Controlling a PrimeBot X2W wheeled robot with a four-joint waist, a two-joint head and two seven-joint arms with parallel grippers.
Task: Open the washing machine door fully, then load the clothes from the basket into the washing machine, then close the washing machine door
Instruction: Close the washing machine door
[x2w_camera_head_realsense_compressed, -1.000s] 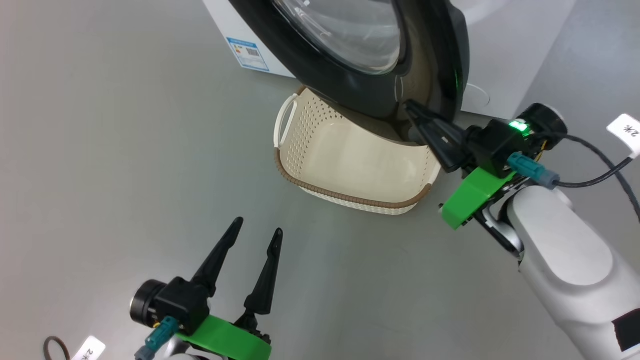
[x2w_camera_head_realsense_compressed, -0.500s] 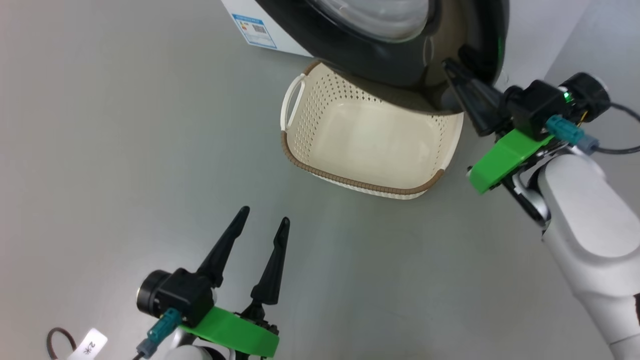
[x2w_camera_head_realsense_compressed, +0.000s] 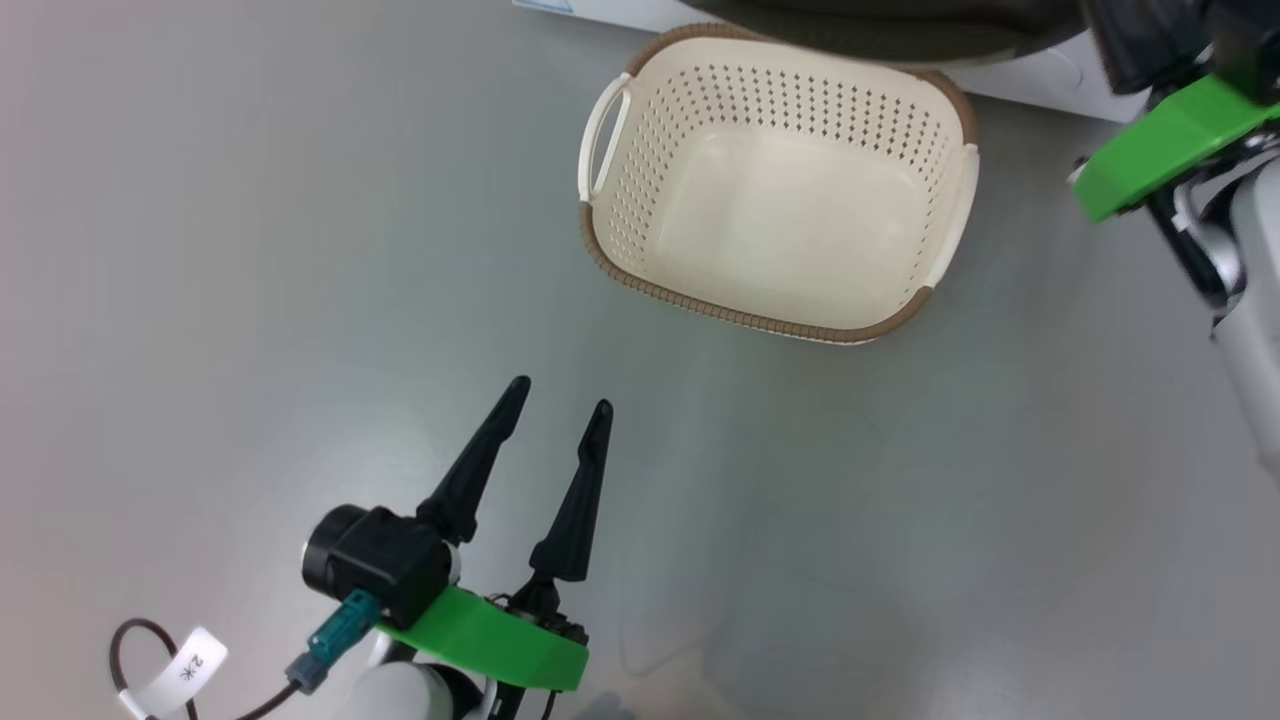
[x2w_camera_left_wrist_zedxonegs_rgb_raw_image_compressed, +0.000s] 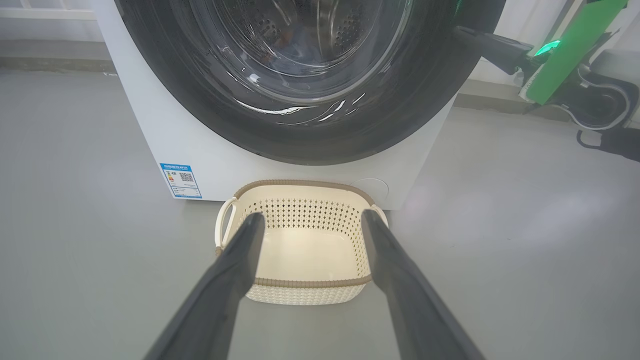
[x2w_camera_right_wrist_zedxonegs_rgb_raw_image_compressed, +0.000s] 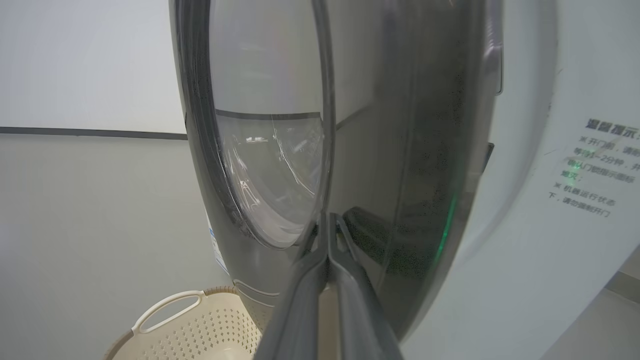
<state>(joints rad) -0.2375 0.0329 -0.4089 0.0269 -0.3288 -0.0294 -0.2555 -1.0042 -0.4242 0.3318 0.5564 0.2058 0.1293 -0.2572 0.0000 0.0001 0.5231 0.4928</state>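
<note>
Since a second ago the washing machine door (x2w_camera_left_wrist_zedxonegs_rgb_raw_image_compressed: 320, 145) has been swinging off the basket (x2w_camera_head_realsense_compressed: 650, 190) toward shut, the head camera shifting too. Nearest, the left claw (x2w_camera_head_realsense_compressed: 560, 395) is hovering over the floor, fingers apart, empty. Beyond, the basket is sitting empty just before the washing machine (x2w_camera_left_wrist_zedxonegs_rgb_raw_image_compressed: 170, 135). Farthest, the right claw (x2w_camera_right_wrist_zedxonegs_rgb_raw_image_compressed: 328, 220), fingers together, is pressing the door's glossy ring; it is probably risking slipping off or getting pinched, leaving the latch uncaught.

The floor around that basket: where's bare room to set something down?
Bare floor left of the basket and between it and the left gripper. The basket holds nothing. Crowded behind it: the washing machine door overhangs its back rim, the right gripper at the door's edge.
</note>
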